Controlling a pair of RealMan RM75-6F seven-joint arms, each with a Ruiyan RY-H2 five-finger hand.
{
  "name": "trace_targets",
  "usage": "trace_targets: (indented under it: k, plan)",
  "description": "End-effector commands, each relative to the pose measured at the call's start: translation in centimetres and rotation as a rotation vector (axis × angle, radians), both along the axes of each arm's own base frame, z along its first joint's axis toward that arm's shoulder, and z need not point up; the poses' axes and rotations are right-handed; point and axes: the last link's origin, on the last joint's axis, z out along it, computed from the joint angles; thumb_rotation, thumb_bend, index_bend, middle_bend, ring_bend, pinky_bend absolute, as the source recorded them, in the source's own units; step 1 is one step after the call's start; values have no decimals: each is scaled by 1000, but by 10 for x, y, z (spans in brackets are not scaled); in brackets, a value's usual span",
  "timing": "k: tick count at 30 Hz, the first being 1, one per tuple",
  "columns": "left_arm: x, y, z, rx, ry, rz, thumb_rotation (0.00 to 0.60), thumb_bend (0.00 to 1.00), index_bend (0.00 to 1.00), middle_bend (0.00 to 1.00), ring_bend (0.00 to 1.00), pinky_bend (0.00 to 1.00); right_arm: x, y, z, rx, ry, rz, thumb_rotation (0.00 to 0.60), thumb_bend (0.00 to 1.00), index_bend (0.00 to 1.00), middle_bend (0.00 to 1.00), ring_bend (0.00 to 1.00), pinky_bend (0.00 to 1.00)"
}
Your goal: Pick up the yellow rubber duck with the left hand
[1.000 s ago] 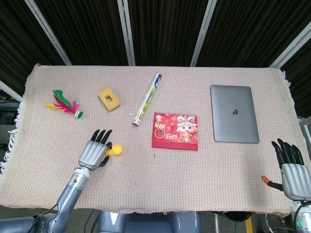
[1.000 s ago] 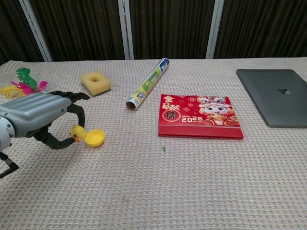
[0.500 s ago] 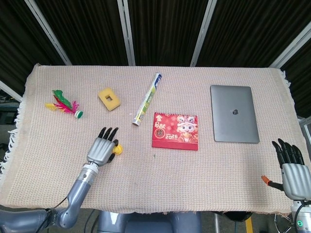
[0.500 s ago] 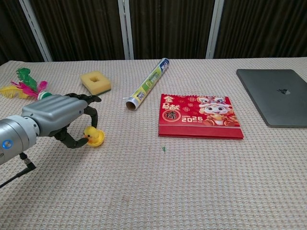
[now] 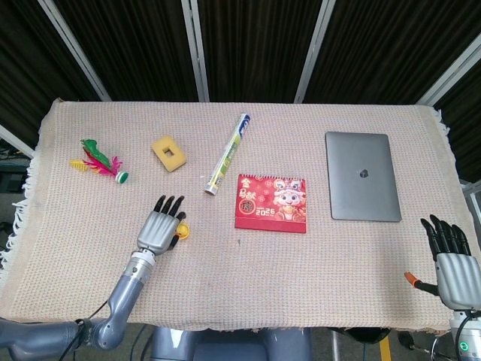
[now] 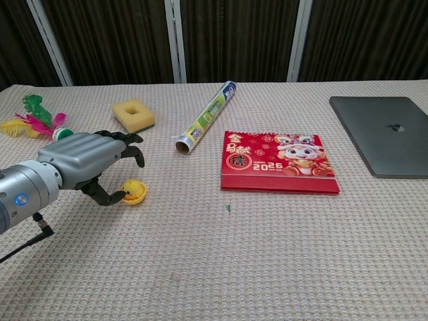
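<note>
The yellow rubber duck [image 6: 134, 192] lies in a small yellow dish, a small yellow patch [image 5: 183, 231] in the head view. My left hand [image 6: 90, 164] arches over it from the left, its dark fingers [image 6: 136, 155] curving above the duck with a gap, and the thumb low against its left side. In the head view the left hand [image 5: 160, 232] covers only a small part of the duck. The duck now rests in the dish. My right hand [image 5: 451, 259] hangs off the table's front right corner, fingers spread, holding nothing.
A red 2026 calendar [image 6: 279, 161] lies right of the duck. Beyond it lie a paper roll [image 6: 206, 124], a yellow sponge [image 6: 133, 114] and a feathered shuttlecock [image 6: 35, 121]. A grey laptop [image 6: 383, 132] sits far right. An orange-tipped part [image 5: 410, 278] sticks out by my right hand.
My left hand moved forward and right over the duck, and its fingers curled lower around it. The duck shifted right into the yellow dish. The right hand stayed still.
</note>
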Motion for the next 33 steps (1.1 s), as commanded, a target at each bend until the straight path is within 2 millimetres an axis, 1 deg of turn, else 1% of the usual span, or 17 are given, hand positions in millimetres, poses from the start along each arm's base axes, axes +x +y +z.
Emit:
trace_targets:
  k: [1, 3, 7, 9, 12, 14, 15, 17, 20, 23, 26, 29, 33]
  plan:
    - [0, 0, 3, 3, -3, -1, 600, 325, 166, 0, 0, 0, 0, 0, 0, -1, 1, 0, 600, 0, 7, 0, 0, 0]
    - [1, 1, 7, 8, -8, -5, 600, 322, 154, 0, 0, 0, 0, 0, 0, -2, 1, 0, 600, 0, 8, 0, 0, 0]
    - [2, 0, 22, 30, -33, -12, 600, 312, 147, 0, 0, 0, 0, 0, 0, -3, 2, -1, 600, 0, 8, 0, 0, 0]
    - [1, -5, 37, 51, -69, -15, 600, 278, 143, 0, 0, 0, 0, 0, 1, -2, 2, -1, 600, 0, 8, 0, 0, 0]
    - [-4, -15, 60, 94, -115, -19, 600, 148, 114, 0, 0, 0, -1, 1, 1, -1, 4, -1, 600, 0, 8, 0, 0, 0]
    - [-15, -26, 82, 137, -131, -31, 600, 66, 72, 0, 0, 0, 0, 1, 1, 1, 6, 0, 600, 0, 8, 0, 0, 0]
    - [-19, -30, 89, 149, -134, -38, 600, 49, 55, 0, 0, 0, 0, 1, 0, 2, 7, 0, 600, 0, 8, 0, 0, 0]
    - [-33, -43, 110, 191, -139, -53, 600, 15, 12, 0, 0, 0, 0, 1, 0, 5, 13, 3, 600, 0, 7, 0, 0, 0]
    - [-51, -61, 134, 227, -146, -62, 600, 0, 0, 0, 0, 0, 1, 1, -2, 10, 21, 5, 600, 0, 4, 0, 0, 0]
    - [-67, -78, 152, 248, -151, -58, 600, 0, 0, 0, 0, 0, 2, 2, -3, 15, 28, 4, 600, 0, 0, 0, 0, 0]
    - [-81, -95, 165, 260, -163, -24, 600, 0, 0, 0, 0, 0, 2, 2, -4, 22, 32, 5, 600, 0, 0, 0, 0, 0]
    - [-96, -109, 174, 268, -161, 18, 600, 0, 0, 0, 0, 0, 2, 2, -4, 26, 38, 3, 600, 0, 0, 0, 0, 0]
    - [-106, -120, 180, 263, -163, 52, 600, 0, 0, 0, 0, 0, 2, 3, -5, 28, 41, 1, 600, 0, 0, 0, 0, 0]
